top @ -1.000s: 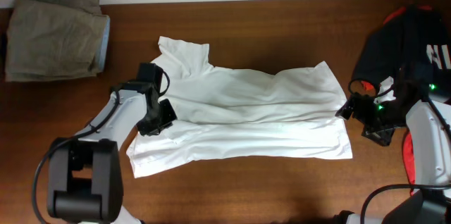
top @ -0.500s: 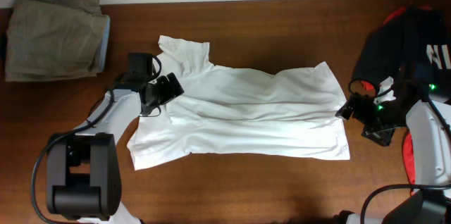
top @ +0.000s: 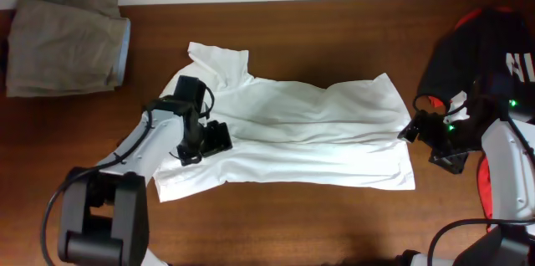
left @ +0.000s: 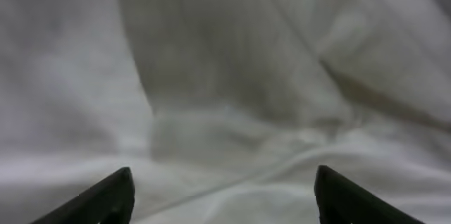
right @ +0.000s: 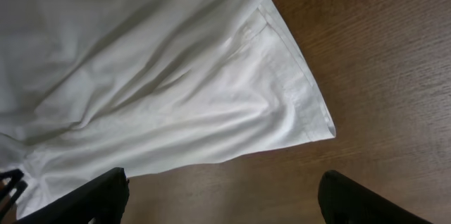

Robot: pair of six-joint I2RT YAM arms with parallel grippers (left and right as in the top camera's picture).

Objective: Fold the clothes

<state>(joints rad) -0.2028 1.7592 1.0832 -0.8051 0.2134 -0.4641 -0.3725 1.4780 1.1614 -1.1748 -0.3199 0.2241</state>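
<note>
The clothes, a wrinkled white T-shirt [top: 301, 132], lie spread across the middle of the brown table [top: 292, 224], with one sleeve pointing to the far edge. My left gripper [top: 211, 139] hovers open over the shirt's left part. In the left wrist view white cloth [left: 225, 76] fills the frame and the left gripper [left: 225, 199] has nothing between its fingertips. My right gripper [top: 411, 129] stands open just off the shirt's right edge. In the right wrist view the shirt's hem corner [right: 296, 104] lies on bare wood ahead of the right gripper [right: 222, 199].
A folded olive-khaki garment [top: 63, 42] lies at the far left corner. A black shirt with red trim [top: 481, 48] is heaped at the right, beside the right arm. The pale wall runs along the table's far edge.
The left gripper has opened and let go of the shirt's left part. It swung toward the sleeve, then back right over the shirt. The right arm has not moved.
</note>
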